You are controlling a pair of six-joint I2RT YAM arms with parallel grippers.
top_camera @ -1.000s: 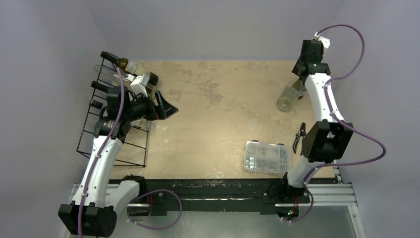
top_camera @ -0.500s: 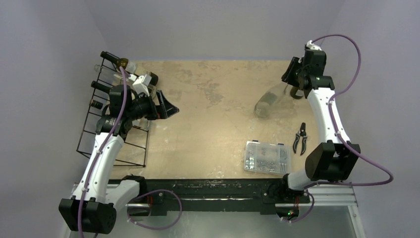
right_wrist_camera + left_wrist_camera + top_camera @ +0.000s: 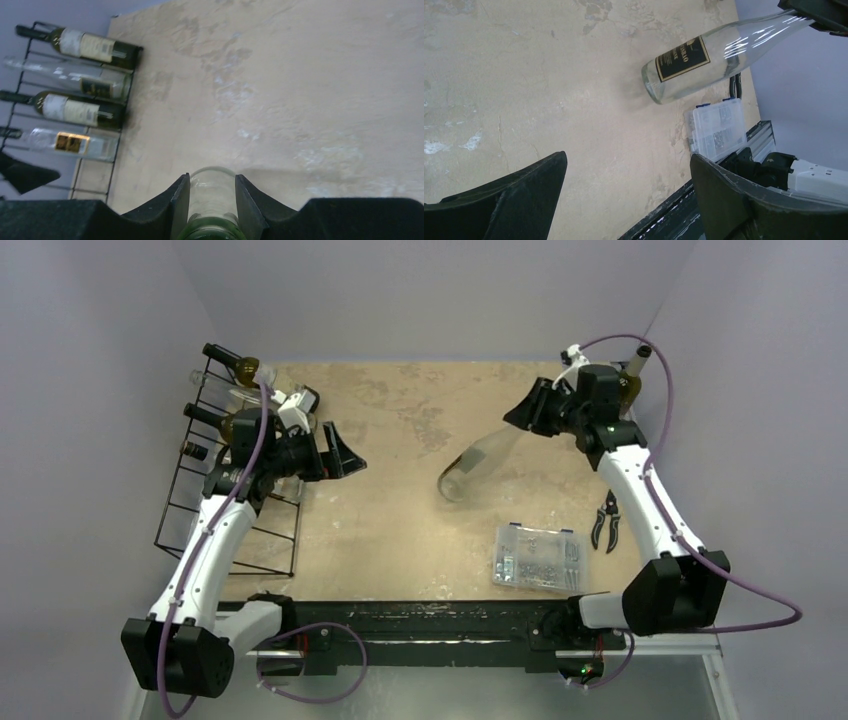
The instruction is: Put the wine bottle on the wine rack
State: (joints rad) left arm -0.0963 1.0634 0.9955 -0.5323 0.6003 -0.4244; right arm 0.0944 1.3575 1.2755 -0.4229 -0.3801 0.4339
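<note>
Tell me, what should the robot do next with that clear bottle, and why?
Probably carry the clear bottle leftward toward the open left end effector: the right end effector grips its neck above mid-table, well short of the wine rack.

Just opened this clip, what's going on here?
The right claw is shut on the neck of a clear wine bottle and holds it tilted over the middle of the table, base toward the left arm. The left claw hangs open beside the wine rack, facing that bottle and holding nothing. The rack already carries four bottles; this one is not yet on it.
</note>
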